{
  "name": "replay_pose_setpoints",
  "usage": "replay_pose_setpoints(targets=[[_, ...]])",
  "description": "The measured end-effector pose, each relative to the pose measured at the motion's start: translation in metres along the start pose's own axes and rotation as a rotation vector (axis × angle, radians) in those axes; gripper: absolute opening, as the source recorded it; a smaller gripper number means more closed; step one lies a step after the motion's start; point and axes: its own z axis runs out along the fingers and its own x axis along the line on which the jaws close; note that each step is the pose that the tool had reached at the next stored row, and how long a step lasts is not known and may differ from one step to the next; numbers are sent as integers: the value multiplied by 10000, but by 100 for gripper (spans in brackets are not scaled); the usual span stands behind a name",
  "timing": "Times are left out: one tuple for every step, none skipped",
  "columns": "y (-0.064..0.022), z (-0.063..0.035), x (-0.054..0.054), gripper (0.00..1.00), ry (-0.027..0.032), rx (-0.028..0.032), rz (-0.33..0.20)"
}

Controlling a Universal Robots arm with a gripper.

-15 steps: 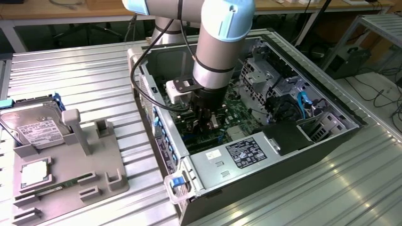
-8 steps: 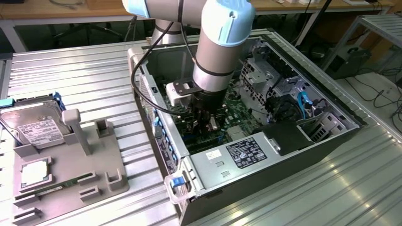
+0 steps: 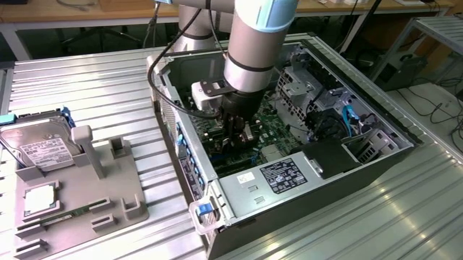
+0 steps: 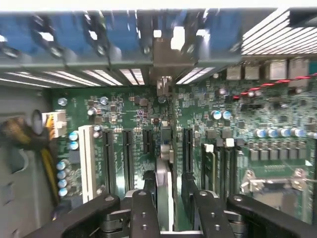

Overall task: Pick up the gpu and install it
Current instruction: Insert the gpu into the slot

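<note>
The gpu (image 4: 164,166) shows edge-on as a thin dark card. It stands upright in a slot of the green motherboard (image 4: 124,114), and its silver bracket (image 4: 171,49) meets the case's rear wall. My gripper (image 4: 167,182) straddles the card from above. The black fingers (image 4: 148,181) stand slightly apart from it, and a sliver of board shows on one side. In the exterior view the gripper (image 3: 239,140) reaches down into the open computer case (image 3: 184,157) over the motherboard.
Case walls, the power supply (image 3: 285,176) and a drive cage (image 3: 300,81) hem in the arm. A grey fixture (image 3: 108,189) on the exterior view's left holds a silver hard drive (image 3: 40,143), a processor (image 3: 40,197) and a green memory stick (image 3: 62,218).
</note>
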Motion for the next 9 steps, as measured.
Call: replay_pose_setpoints(targets=[[-2, -50, -1, 35, 4, -2, 0], [-5, -95, -2, 35, 0, 0, -1], [-8, -142, -3, 35, 3, -1, 0], [-10, -185, -4, 35, 0, 0, 0], [-13, -234, -6, 35, 2, -1, 0], [-18, -310, -8, 35, 2, -1, 0], [-20, -409, -10, 35, 1, -1, 1], [-21, -453, -11, 35, 2, -1, 2], [-21, -475, -11, 35, 4, -1, 1]])
